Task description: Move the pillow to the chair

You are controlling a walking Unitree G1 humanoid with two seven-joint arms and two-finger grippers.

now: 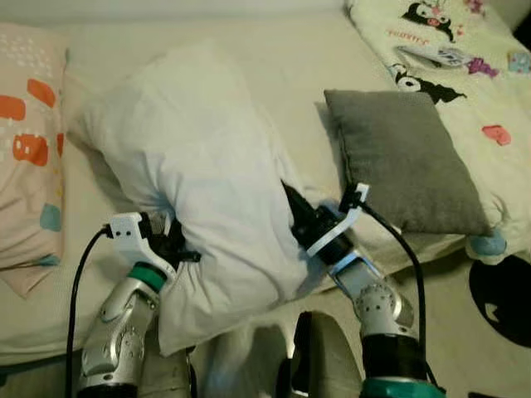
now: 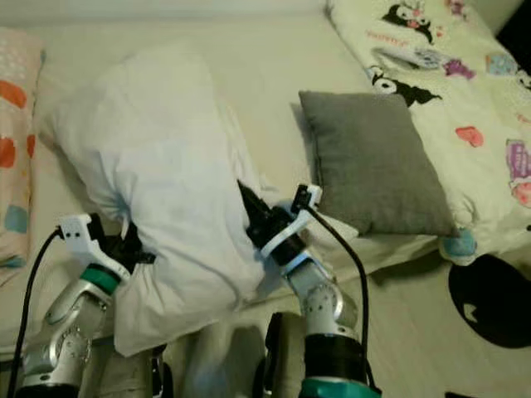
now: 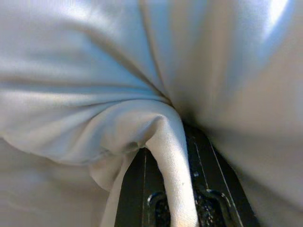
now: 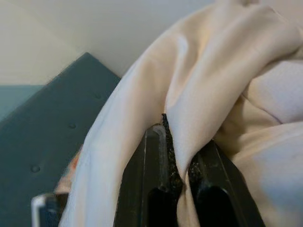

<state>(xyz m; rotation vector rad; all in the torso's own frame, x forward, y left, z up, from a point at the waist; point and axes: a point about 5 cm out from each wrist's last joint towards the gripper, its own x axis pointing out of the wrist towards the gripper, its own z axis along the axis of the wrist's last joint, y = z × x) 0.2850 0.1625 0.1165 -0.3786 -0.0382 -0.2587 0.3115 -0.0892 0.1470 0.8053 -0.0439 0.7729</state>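
The left gripper [image 1: 176, 249], two long black fingers behind a white plastic mount and a green collar, is clamped on the left side edge of the big white pillow [image 1: 195, 178], partway along it; its wrist camera looks straight into a pinched fold of smooth, faintly shiny cotton squeezed between the dark pads. The right gripper [image 1: 292, 209] bites the pillow's opposite side, its fingers pressed together on a ridge of cloth that the right wrist view shows caught between two gritty black pads [image 4: 166, 156].

The pillow is soft and plump, a long puffy bag creased where it is pinched, and it is held up between the two grippers over the cream bedsheet [image 1: 282, 58], its far end slumping toward the mattress and its loose lower corner hanging down in front of the robot.

Both silver arms reach forward and upward from the bottom of the scene, elbows low, wrists angled inward toward each other, a black cable looping off each.

Just to the right lies a flat grey square cushion [image 1: 402, 162] of coarse, felt-like fabric. Beyond it is a pale blanket printed with cartoon figures [image 1: 448, 50]. On the left edge rests a cream pillow with orange and blue blocks [image 1: 29, 149].
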